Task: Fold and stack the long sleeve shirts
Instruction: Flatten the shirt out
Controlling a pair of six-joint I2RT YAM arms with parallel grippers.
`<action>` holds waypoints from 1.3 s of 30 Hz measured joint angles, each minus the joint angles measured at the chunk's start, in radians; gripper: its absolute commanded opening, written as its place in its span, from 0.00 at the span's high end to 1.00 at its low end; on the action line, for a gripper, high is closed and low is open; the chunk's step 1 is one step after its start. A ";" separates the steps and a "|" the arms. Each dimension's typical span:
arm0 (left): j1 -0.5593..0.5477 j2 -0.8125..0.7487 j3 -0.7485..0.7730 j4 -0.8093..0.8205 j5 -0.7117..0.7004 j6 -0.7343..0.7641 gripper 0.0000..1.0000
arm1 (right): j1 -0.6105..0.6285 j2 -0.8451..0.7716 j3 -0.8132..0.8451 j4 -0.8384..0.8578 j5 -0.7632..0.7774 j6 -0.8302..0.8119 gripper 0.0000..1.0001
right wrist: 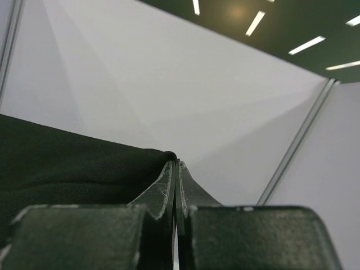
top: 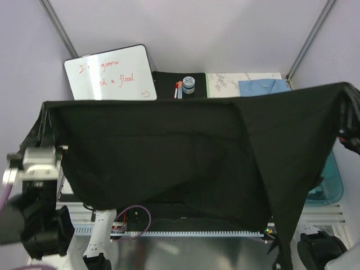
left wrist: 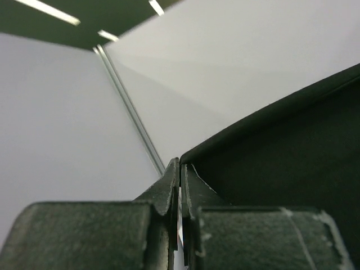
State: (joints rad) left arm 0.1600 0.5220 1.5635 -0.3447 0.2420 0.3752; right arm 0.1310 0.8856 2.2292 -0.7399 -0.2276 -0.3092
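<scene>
1. Top external view. The black shirt hangs spread like a curtain across most of the frame.
   - Its top edge runs taut from the left edge of the frame to the upper right.
   - A long fold or sleeve drops down at lower right, to the bottom of the frame.
   - Where the grippers meet the corners cannot be told here, as the cloth is dark against dark hardware.
2. Same view, above the cloth.
   - The light blue shirt lies flat and folded on the table at upper right, partly hidden by the black one.
   - A whiteboard with red writing leans at upper left.
   - Between them a black mat carries two markers and a small jar.
   - A teal bin shows at the right edge.
3. Left wrist view. The left gripper is closed to a thin slit, pinching the edge of the black shirt. The cloth stretches away to the upper right of the frame. Wall and ceiling lights show behind.
4. Right wrist view. The right gripper is pressed closed on a shirt corner, with the fabric bunched at the fingertips. The cloth spreads off to the left of the frame. Pale wall and ceiling strip lights show behind.
</scene>
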 measured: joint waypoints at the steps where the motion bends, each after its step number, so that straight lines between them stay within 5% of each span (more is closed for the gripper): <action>1: -0.001 0.018 -0.038 0.023 0.001 0.000 0.98 | 0.000 0.007 -0.052 0.018 -0.004 -0.004 1.00; 7: 0.000 0.171 -0.336 0.099 0.027 0.020 0.98 | 0.000 0.066 -0.489 0.111 -0.054 -0.051 1.00; 13: -0.001 0.498 -0.559 0.195 0.063 0.036 0.98 | 0.001 0.266 -0.918 0.213 -0.052 -0.130 1.00; 17: -0.001 0.736 -0.608 0.283 0.085 0.046 0.98 | 0.011 0.467 -0.988 0.295 -0.020 -0.167 1.00; 18: -0.002 0.804 -0.605 0.317 0.087 0.052 0.89 | 0.016 0.526 -0.985 0.332 -0.010 -0.175 0.98; 22: -0.006 1.085 -0.520 0.337 0.070 0.075 0.75 | 0.039 0.771 -0.891 0.412 0.056 -0.208 0.40; 26: -0.005 1.292 -0.354 0.276 0.009 0.082 0.44 | 0.052 0.995 -0.675 0.392 0.144 -0.196 0.26; 27: -0.004 1.303 -0.328 0.256 0.003 0.085 0.31 | 0.052 1.023 -0.628 0.374 0.160 -0.188 0.25; 34: -0.013 1.096 -0.358 0.090 0.087 0.134 0.27 | 0.032 0.909 -0.562 0.116 0.113 -0.132 0.15; 39: -0.057 0.827 -0.515 -0.052 0.137 0.199 0.18 | 0.015 0.687 -0.762 -0.113 0.025 -0.114 0.16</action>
State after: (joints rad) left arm 0.1028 1.3491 1.0481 -0.3965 0.3790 0.5743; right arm 0.1459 1.5723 1.4670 -0.8532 -0.2028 -0.4229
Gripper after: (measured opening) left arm 0.794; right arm 0.842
